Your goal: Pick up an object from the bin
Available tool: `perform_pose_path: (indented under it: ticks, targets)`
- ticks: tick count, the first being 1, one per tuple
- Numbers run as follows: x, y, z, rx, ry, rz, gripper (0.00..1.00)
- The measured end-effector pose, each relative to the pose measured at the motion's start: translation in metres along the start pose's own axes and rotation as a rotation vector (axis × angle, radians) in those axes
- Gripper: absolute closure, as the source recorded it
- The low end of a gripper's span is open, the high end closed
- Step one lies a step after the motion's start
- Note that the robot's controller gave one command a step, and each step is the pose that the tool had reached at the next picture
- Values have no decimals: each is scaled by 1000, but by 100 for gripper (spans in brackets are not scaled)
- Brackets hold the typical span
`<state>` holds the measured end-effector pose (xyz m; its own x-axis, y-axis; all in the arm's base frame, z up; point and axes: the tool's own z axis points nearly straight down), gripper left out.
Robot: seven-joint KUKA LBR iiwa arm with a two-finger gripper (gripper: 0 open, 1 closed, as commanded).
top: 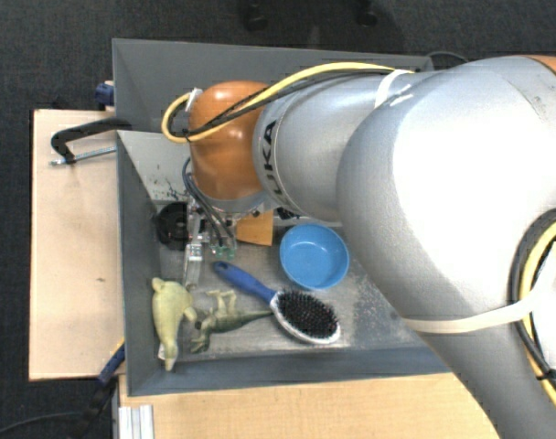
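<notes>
Blue-handled hairbrush [260, 293] lies beside the fingers [200, 254]; open or closed, I cannot tell

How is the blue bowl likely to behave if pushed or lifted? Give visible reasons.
The blue bowl looks like thin moulded plastic, so probably stiff and light. It sits upright, so a push would likely slide it, not roll it. Its smooth curved wall may slip in a grip.

Dark lettering [271, 158] on the arm [424, 181], illegible.
</notes>
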<state>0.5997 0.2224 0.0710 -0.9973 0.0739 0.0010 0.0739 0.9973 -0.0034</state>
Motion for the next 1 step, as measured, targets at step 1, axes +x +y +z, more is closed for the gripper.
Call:
perform_pose_path:
  ticks: [1]
  targets:
    - [-5,-2,-5,3,-12,1,100]
